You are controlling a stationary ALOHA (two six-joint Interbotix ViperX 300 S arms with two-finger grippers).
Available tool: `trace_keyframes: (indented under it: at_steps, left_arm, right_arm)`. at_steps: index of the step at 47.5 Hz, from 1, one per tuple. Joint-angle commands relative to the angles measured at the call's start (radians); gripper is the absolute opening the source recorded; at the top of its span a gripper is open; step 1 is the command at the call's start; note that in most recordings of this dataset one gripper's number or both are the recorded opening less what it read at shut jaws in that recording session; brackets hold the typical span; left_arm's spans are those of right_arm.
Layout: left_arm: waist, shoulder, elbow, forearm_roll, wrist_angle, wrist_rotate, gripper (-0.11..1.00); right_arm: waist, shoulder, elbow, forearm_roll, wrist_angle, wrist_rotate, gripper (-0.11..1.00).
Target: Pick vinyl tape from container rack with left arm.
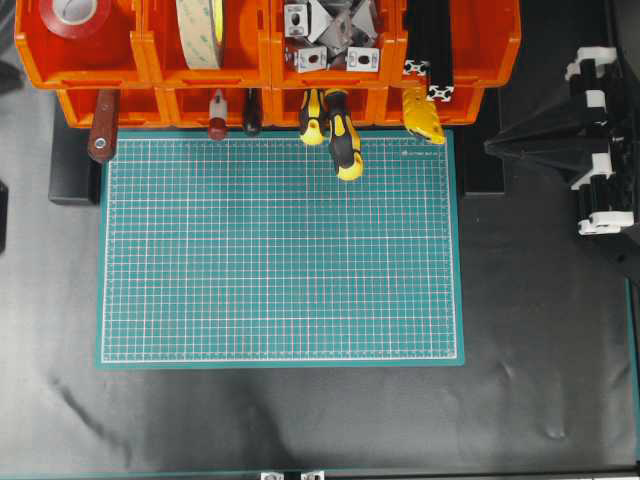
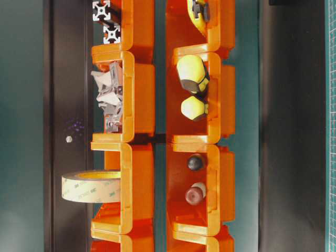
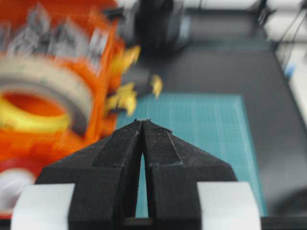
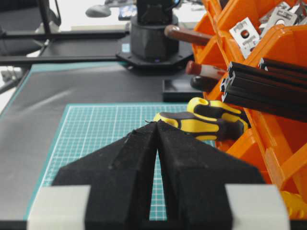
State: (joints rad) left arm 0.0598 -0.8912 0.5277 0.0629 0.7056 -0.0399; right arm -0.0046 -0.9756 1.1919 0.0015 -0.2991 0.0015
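Black table (image 1: 300,420) carries the bright orange plastic container rack (image 1: 140,60); glossy red vinyl tape roll (image 1: 80,12) lies inside. Left tool (image 3: 142,122) is closed, empty; it may grab the red vinyl tape roll.

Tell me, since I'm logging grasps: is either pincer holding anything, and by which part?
Nothing is held: left pincer and right pincer are both shut on nothing.

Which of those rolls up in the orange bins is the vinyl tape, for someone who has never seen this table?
Start at the container rack above the green cutting mat. In its upper row, take the leftmost bin in the overhead view. The vinyl tape lies flat there, glossy red with a white core, whereas the neighbouring cream tape roll is larger and stands on edge.
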Motion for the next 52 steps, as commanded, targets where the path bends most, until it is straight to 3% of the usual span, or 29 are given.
trace_keyframes:
  at_steps: [1,9,17,32,36,47,49,52]
  left_arm:
    - [0.032,0.064,-0.133,0.008,0.152,0.002,0.00]
    - [0.083,0.190,-0.293,0.018,0.390,0.014,0.00]
    - [0.106,0.316,-0.402,0.020,0.607,0.071,0.00]
    - [0.124,0.454,-0.506,0.021,0.775,0.178,0.03]
    - [0.143,0.474,-0.522,0.021,0.793,0.179,0.17]
    - [0.156,0.488,-0.505,0.021,0.790,0.193,0.82]
    - [0.158,0.489,-0.495,0.021,0.788,0.195,0.86]
    - [0.163,0.489,-0.479,0.021,0.785,0.196,0.84]
  right_arm:
    - [-0.002,0.005,-0.031,0.000,-0.009,0.002,0.00]
    - [-0.003,0.005,-0.031,0.002,-0.005,0.000,0.00]
    - [-0.003,0.005,-0.031,0.002,-0.003,0.000,0.00]
    - [-0.003,0.005,-0.025,0.002,-0.003,0.000,0.00]
    - [-0.005,0.005,-0.025,0.002,-0.009,0.000,0.00]
    - [-0.003,0.005,-0.025,0.002,-0.009,0.000,0.00]
    - [-0.003,0.005,-0.025,0.002,-0.009,0.000,0.00]
    - [-0.003,0.005,-0.025,0.002,-0.009,0.000,0.00]
